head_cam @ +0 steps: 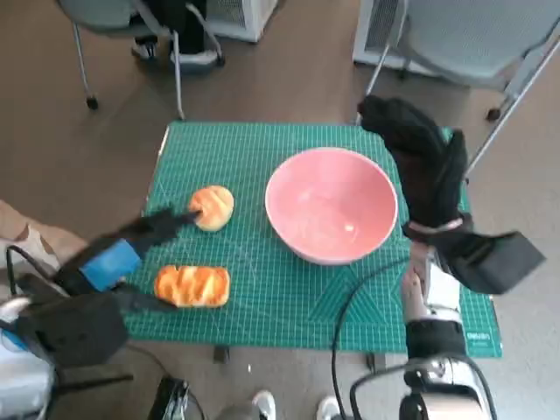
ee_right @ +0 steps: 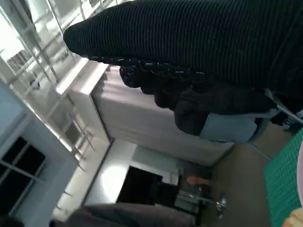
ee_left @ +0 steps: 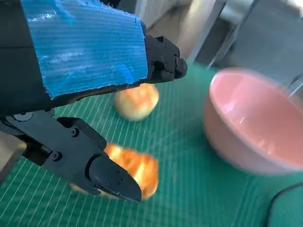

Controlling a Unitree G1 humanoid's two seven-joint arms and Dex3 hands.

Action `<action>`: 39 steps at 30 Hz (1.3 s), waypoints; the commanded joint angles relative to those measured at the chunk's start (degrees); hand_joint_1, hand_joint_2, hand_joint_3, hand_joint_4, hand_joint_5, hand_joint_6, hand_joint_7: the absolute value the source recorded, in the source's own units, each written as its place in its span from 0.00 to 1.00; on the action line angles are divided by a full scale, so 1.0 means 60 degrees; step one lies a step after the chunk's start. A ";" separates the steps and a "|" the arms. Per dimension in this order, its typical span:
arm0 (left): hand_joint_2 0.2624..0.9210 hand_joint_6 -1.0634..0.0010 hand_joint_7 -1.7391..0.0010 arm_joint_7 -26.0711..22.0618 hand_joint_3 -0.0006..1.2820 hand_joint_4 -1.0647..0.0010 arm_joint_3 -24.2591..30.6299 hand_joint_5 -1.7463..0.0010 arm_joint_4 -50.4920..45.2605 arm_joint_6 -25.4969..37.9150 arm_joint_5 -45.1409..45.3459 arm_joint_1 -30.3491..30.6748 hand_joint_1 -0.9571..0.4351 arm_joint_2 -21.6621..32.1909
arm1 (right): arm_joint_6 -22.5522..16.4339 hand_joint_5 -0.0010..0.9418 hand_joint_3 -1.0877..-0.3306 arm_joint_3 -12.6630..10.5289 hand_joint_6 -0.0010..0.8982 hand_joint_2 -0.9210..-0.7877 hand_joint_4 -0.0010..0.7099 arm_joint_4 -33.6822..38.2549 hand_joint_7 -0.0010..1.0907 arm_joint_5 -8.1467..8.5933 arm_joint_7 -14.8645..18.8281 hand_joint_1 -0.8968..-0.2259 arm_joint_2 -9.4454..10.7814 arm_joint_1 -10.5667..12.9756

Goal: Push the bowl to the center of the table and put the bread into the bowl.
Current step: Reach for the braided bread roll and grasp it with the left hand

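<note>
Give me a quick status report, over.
Left hand open, between both breads. Right hand open beside pink bowl. Bowl empty. Nothing in the way.

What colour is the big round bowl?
The big round bowl is plain pink; the head view shows it best.

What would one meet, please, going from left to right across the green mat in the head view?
Blue-taped black left hand → golden oblong bread loaf → round bread bun → pink round bowl → black-gloved right hand.

Left hand (head_cam: 118, 258) is low over the green mat (head_cam: 262, 297), fingers spread apart and holding nothing (blue tape facing up). Right hand (head_cam: 420, 162) is raised at the mat's far right edge, fingers extended, empty too.
</note>
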 commanded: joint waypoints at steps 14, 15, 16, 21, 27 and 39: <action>0.64 0.69 0.99 -0.0017 0.01 0.83 -0.2030 1.00 0.0917 0.1088 0.1221 -0.0604 0.53 0.0365 | 0.0297 0.00 0.43 0.0031 0.27 0.00 0.34 -0.0578 0.19 0.0047 0.0015 0.43 -0.0181 0.0746; 0.64 0.69 0.99 0.0008 0.01 0.83 -0.2095 1.00 0.0950 0.1105 0.1278 -0.0625 0.53 0.0364 | 0.0307 0.00 0.43 0.0031 0.27 0.00 0.34 -0.0600 0.19 0.0047 0.0012 0.43 -0.0185 0.0759; 0.64 0.68 0.99 0.0040 0.01 0.83 -0.2177 1.00 0.0996 0.1122 0.1357 -0.0650 0.53 0.0349 | 0.0302 0.00 0.43 0.0031 0.26 0.00 0.34 -0.0617 0.19 0.0038 0.0006 0.43 -0.0193 0.0774; 0.64 0.68 0.99 0.0142 0.01 0.82 -0.2465 1.00 0.1213 0.1196 0.1584 -0.0767 0.54 0.0279 | 0.0280 0.00 0.43 0.0019 0.24 0.00 0.34 -0.0663 0.20 0.0028 0.0006 0.41 -0.0222 0.0829; 0.64 0.68 0.99 0.0303 0.01 0.82 -0.2723 1.00 0.1636 0.1183 0.1744 -0.0957 0.54 0.0203 | 0.0271 0.00 0.43 0.0005 0.23 0.00 0.34 -0.0659 0.21 0.0037 0.0008 0.41 -0.0250 0.0841; 0.65 0.68 1.00 0.0643 0.01 0.82 -0.3269 1.00 0.2710 0.1280 0.2127 -0.1444 0.52 -0.0027 | 0.0330 0.00 0.43 0.0040 0.21 0.00 0.34 -0.0731 0.24 0.0012 -0.0021 0.44 -0.0253 0.0901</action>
